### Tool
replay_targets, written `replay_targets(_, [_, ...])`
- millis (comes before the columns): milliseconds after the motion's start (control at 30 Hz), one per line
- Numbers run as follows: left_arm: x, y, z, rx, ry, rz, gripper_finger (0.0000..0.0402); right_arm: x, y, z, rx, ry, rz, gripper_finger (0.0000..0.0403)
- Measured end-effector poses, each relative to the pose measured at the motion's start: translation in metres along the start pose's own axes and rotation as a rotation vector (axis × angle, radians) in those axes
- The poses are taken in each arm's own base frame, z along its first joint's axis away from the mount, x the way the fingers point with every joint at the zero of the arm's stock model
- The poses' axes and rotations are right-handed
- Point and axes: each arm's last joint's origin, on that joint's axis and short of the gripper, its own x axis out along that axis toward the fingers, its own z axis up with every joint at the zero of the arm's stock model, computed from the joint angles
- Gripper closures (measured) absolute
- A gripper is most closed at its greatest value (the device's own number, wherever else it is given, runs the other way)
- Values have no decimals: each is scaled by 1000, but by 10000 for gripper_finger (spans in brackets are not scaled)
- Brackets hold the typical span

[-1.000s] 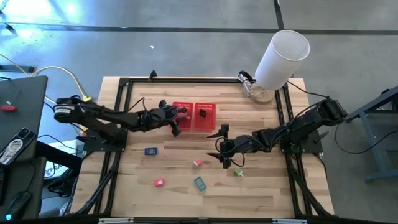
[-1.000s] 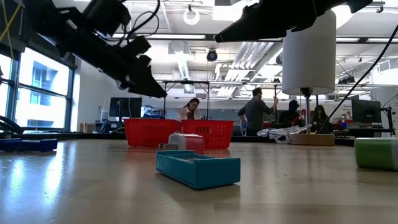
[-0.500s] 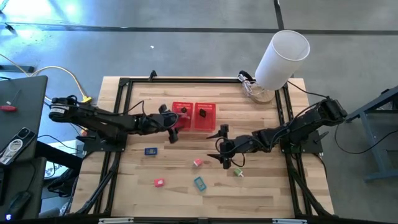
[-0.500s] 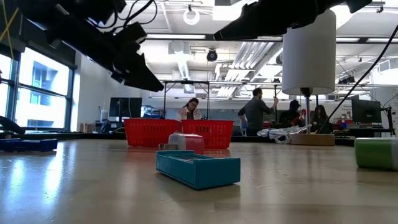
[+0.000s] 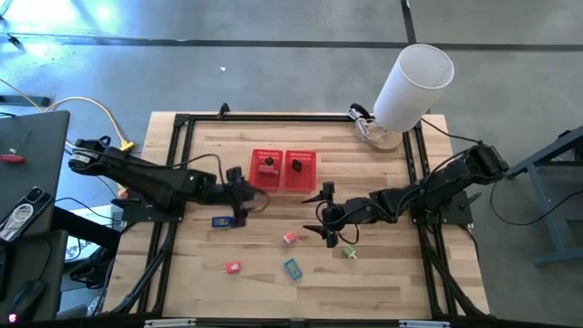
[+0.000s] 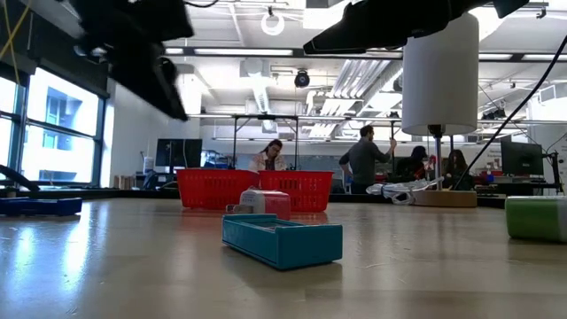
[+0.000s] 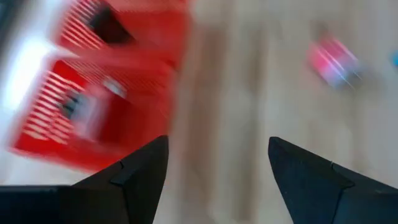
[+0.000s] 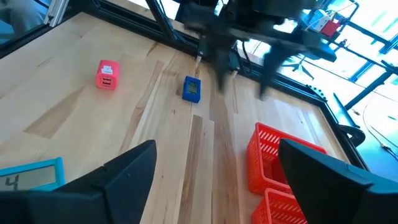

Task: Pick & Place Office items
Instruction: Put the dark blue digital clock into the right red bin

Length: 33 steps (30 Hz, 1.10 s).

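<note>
Hovering open, left hand [image 5: 239,195] above dark blue item [image 5: 220,220], basket [image 7: 112,93] contents blurred, perhaps black.

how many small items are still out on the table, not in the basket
4. Dark blue item by the left gripper; pale pink mid-table; red-pink and teal nearer the front edge. A green one seems to lie beside the right gripper, partly hidden.

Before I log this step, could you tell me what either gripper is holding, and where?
Nothing is held: the left gripper and right gripper both stand open and empty.
</note>
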Motion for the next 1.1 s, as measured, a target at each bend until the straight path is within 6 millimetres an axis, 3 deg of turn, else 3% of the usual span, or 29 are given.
replay_targets(200, [-8, -11, -20, -151, 240, -111, 133, 0, 0, 0, -2, 2, 2, 78])
replay_targets(333, [-10, -13, -30, -162, 345, -154, 133, 0, 1, 0, 29, -9, 50, 78])
replay_targets(633, [-10, -26, -47, -127, 395, -164, 133, 0, 4, 1, 138, -22, 130, 78])
replay_targets(1100, [-2, -27, -75, -103, 436, -70, 133, 0, 4, 1, 126, -22, 125, 78])
